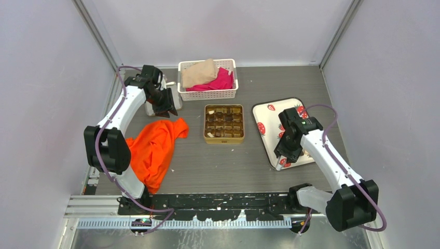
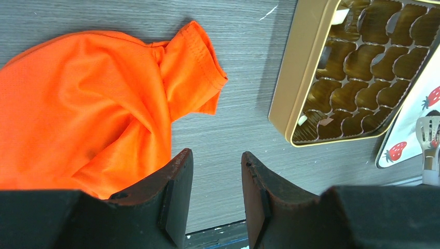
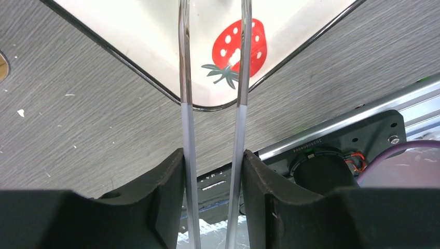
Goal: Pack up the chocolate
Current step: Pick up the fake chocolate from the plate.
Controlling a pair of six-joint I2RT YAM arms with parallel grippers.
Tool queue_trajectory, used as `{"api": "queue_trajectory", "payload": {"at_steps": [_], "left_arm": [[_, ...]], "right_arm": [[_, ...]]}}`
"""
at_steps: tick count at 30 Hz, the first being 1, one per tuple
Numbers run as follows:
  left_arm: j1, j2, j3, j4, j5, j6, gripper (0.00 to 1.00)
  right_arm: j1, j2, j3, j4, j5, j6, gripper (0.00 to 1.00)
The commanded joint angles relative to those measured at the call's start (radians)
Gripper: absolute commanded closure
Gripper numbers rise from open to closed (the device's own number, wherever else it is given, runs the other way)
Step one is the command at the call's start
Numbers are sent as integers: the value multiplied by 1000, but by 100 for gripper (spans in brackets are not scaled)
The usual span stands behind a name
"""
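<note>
I cannot make out any chocolate; the brown cells of the gold tin [image 1: 223, 138] [image 2: 290, 83] look empty apart from a few pale scraps. My right gripper [image 1: 284, 155] [image 3: 214, 155] is over the near corner of the white strawberry tray [image 1: 271, 132] [image 3: 155, 41]. It is part open around a pair of metal tongs [image 3: 186, 104], one arm against each finger; the tongs' tip [image 2: 428, 140] hangs over the tray. My left gripper [image 1: 166, 106] [image 2: 217, 155] is at the back left, open, with nothing between its fingers.
An orange cloth [image 1: 155, 145] [image 2: 78, 104] lies crumpled at the left, beside the tin. A white basket [image 1: 207, 94] holding tan and pink cloths stands at the back. The black rail [image 3: 337, 140] runs along the table's near edge.
</note>
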Motion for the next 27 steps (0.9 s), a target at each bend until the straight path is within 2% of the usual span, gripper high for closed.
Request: {"api": "queue_trajectory", "payload": {"at_steps": [1,13,16,22,27], "left_arm": [[9,-28,16,18,11,19,59],[9,-33,10,20,10,18,59],[9,-34,8,18,7,18,59],[9,-29,12,20,6,18,59],[9,-24,17,24,9,15,59]], "right_arm": [[-19,16,20,36,38,-6,53],[-63,72,24,81,17,-40,56],[-64,68,27,82,14,-42,64],[-64,54,61,57,8,-46,87],[-64,36,112,23,11,-51,99]]}}
